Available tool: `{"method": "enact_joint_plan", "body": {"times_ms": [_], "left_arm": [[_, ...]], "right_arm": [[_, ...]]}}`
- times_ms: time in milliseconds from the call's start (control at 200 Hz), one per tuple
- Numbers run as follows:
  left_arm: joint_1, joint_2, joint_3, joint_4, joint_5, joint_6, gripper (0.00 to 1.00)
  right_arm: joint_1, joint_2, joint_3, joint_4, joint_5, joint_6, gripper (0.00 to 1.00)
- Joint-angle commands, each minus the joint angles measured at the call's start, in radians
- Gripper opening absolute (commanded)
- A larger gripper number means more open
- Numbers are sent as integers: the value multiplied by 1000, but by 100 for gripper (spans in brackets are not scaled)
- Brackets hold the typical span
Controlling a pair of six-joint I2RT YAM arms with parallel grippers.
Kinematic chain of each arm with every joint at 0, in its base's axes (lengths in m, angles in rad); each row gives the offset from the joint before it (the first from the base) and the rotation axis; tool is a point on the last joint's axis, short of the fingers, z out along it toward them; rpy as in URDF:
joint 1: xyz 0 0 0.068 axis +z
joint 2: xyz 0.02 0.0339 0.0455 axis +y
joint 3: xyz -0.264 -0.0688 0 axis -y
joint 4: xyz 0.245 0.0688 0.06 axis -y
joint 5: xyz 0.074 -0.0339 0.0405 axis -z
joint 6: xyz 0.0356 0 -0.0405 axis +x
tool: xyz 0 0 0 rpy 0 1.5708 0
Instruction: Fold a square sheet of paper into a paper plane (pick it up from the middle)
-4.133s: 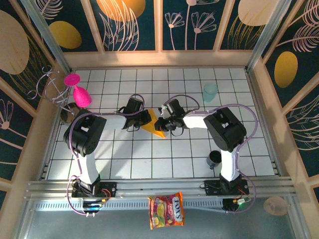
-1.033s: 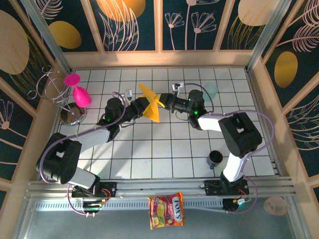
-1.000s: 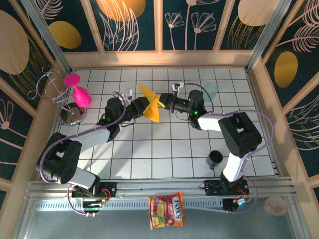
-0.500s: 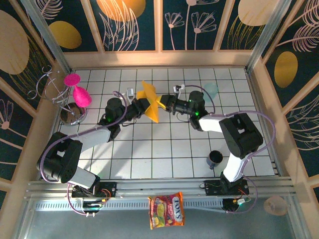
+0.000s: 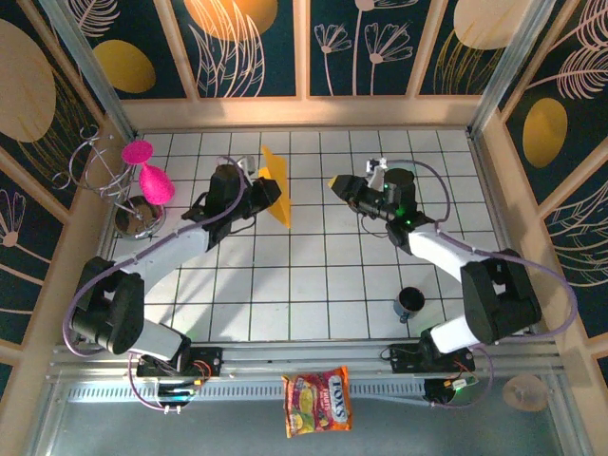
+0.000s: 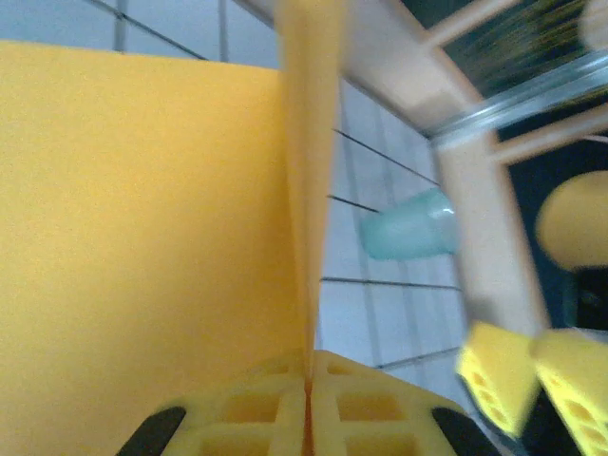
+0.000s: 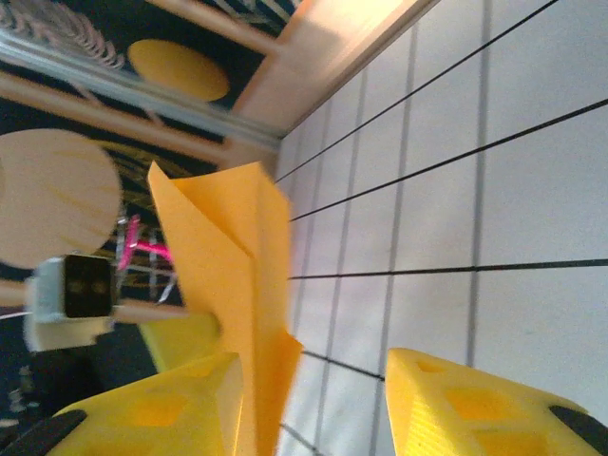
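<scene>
A: White tile first. The table [image 5: 313, 285] is the largest thing we log, and we take the teal cup [image 5: 401, 175] at its far side as our one mark. Where is the paper?

B: We note the paper [image 5: 278, 171] lifted clear of the tiles, well to the left of the cup and tilted up rather than lying flat. The left gripper [image 5: 265, 193], farther from the cup again, is clamped on the paper's lower part. In the left wrist view its yellow fingers [image 6: 266, 413] meet on the sheet with no gap.

A: And the other tool?

B: The right gripper [image 5: 339, 183] sits between the paper and the cup, apart from the paper. Its jaws are spread with nothing between them.

A: Handling?

B: We judge it very light and thin, limp away from the creases and stiffer along them. It should crumple or tear easily, and it looks smooth enough to slide out of a single pinch. We would take hold near the middle, close to the fold line where layers stack, not at a loose corner.

A: Appearance?

B: Plain orange-yellow, matte, no print. The right wrist view shows overlapping flaps running to a pointed end. Seen edge-on from the left wrist, one flap is a thin blade beside a broad flat face. We cannot tell how many folds it has.
</scene>
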Motion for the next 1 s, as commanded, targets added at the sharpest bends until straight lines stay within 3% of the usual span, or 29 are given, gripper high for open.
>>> {"method": "enact_joint_plan", "body": {"times_ms": [0,275,440,726,996], "left_arm": [[-28,57,133,-370,-276,191,10],[-124,300,368,-688,-755,257,8],[-174,467,470,-808,-934,255,7],[-262,720,591,-874,-1073,323,5],[-288,813,665,-885,-1034,298,11]], "right_arm": [[-12,-60,-12,-175,154,-143,45],[-31,-123,-49,-253,249,-175,45],[-43,-128,-62,-272,255,-178,45],[-67,-151,-91,-297,262,-175,45],[-86,-173,-120,-306,272,-170,45]]}}
